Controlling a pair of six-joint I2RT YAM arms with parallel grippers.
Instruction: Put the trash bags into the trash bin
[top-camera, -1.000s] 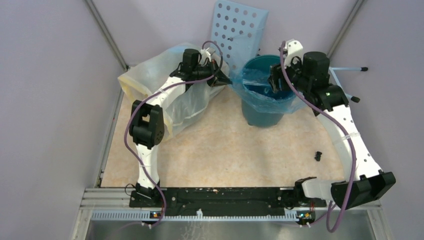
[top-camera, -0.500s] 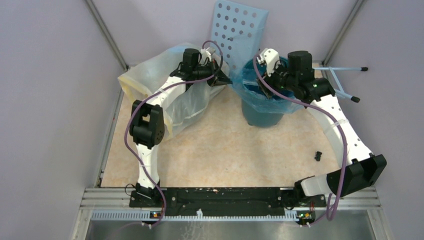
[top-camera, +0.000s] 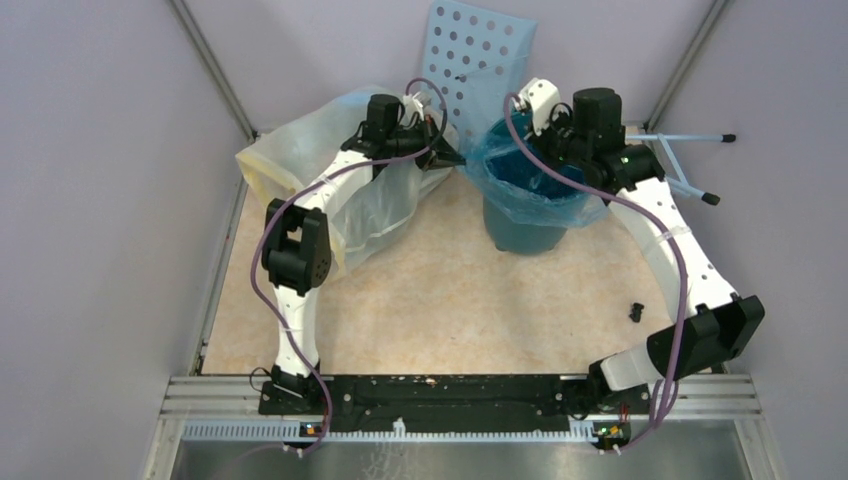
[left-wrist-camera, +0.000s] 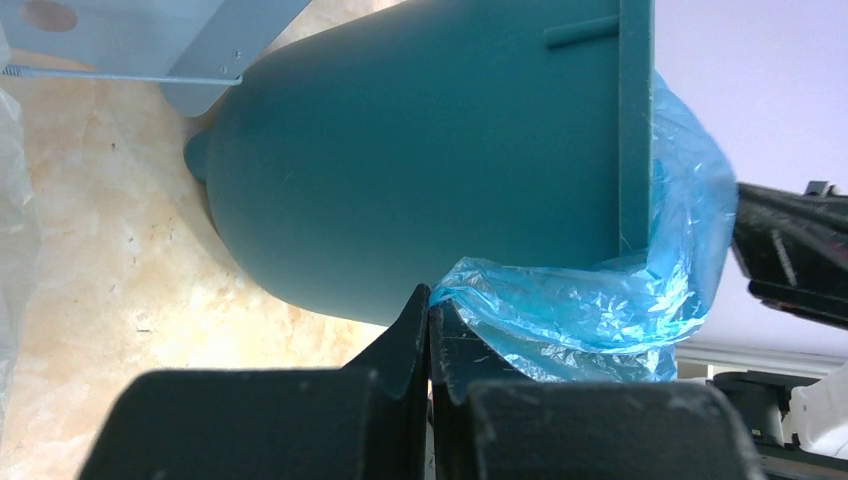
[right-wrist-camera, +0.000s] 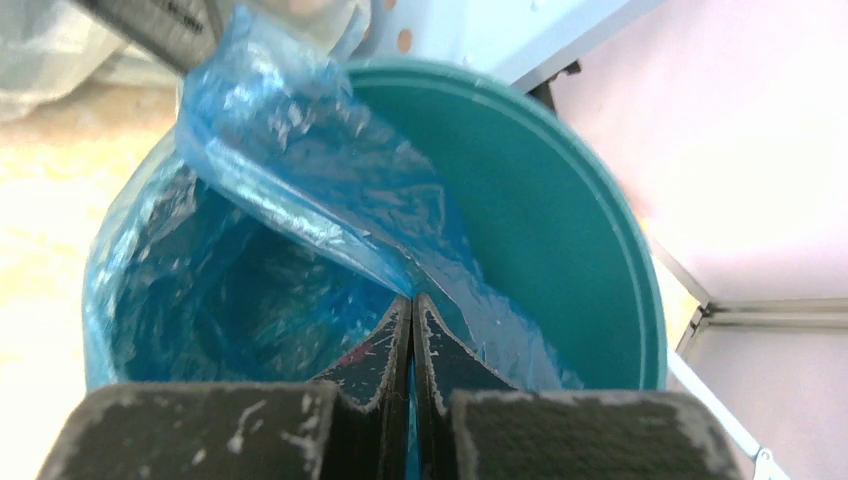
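The dark-teal trash bin stands at the back of the table. A crinkly light-blue trash bag lines it and hangs over its rim. My left gripper is at the bin's left side, shut on the bag's edge just outside the bin wall. My right gripper is over the bin's mouth. In the right wrist view its jaws are shut on a fold of the bag above the bin, whose rim has no bag over it on the right.
A large whitish bag lies under my left arm at the back left. A pale-blue perforated panel leans behind the bin. A light-blue rod frame stands at the right wall. A small black piece lies on the table at right.
My right arm has shifted a little over the bin and its gripper has gone from open to shut on the bag's film. The left gripper has held its grip in place.
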